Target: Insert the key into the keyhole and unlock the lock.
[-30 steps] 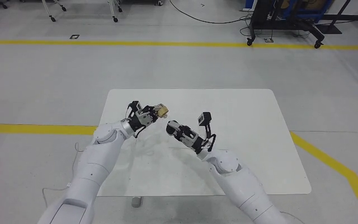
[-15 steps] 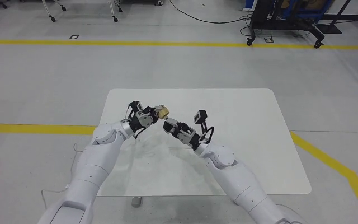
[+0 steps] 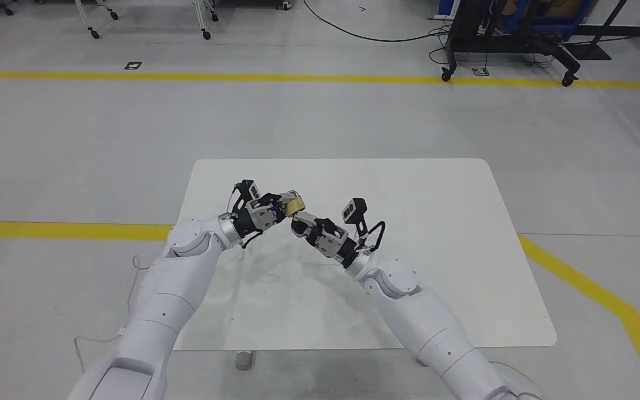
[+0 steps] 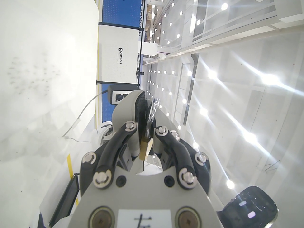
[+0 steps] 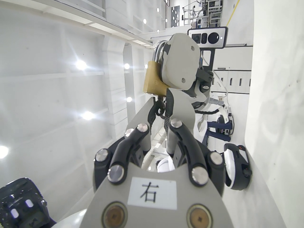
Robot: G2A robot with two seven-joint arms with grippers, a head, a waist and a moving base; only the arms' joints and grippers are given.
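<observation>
Broadly, the white table (image 3: 450, 200) serves only as a backdrop. Both arms are raised above its left half and meet there, so the work happens in the air rather than on the surface. The left arm (image 3: 190, 250) and the right arm (image 3: 400, 290) angle toward each other so that the two tools face off at one spot.

The left gripper (image 3: 283, 206) is clamped on the brass lock (image 5: 154, 78), with one broad grey finger (image 5: 180, 60) lying flat across its body. That hold leaves the base of the lock bare and turned toward the other arm, which is presumably why it is gripped by the sides. The right gripper (image 3: 298, 220) is pinched closed on the key (image 5: 158, 106), holding its dark head so the blade points at that base.

In the right wrist view the key meets the underside of the lock. I cannot tell how deep the blade sits, since the fingers hide it. The steel shackle (image 5: 159, 47) points away from the key and looks seated in the body, so I judge the lock not yet opened. The step in hand appears to be seating the key. A turn would follow, and the firm grip on the lock is what would resist that twist.
</observation>
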